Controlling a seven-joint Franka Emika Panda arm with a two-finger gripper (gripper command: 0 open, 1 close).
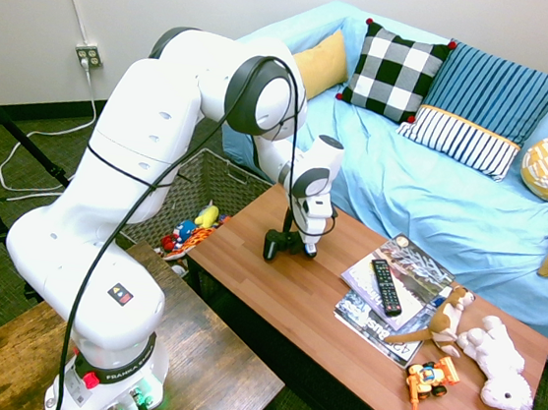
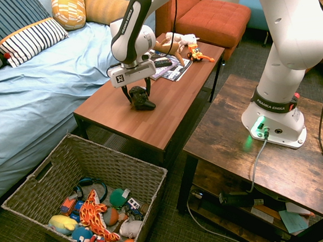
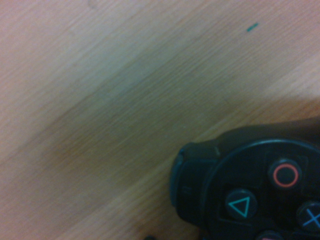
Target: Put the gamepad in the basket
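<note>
Wooden coffee table [image 2: 166, 112], gamepad [image 2: 142, 98], magazines [image 1: 391, 288], remote [image 1: 386, 285], toys [image 1: 475, 352]

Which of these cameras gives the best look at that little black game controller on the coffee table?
The wrist view: the gamepad fills one corner, close enough to show its circle, triangle and cross buttons, though only part of it. The second exterior view shows the whole gamepad as a small dark shape between the open gripper's fingers. In the first exterior view it is barely visible.

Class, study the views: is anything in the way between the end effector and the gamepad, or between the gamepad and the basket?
Nothing visible blocks either. The open end effector straddles the gamepad on the wooden table. The basket sits on the floor past the table's end, its open top unobstructed, already partly filled with toys.
</note>
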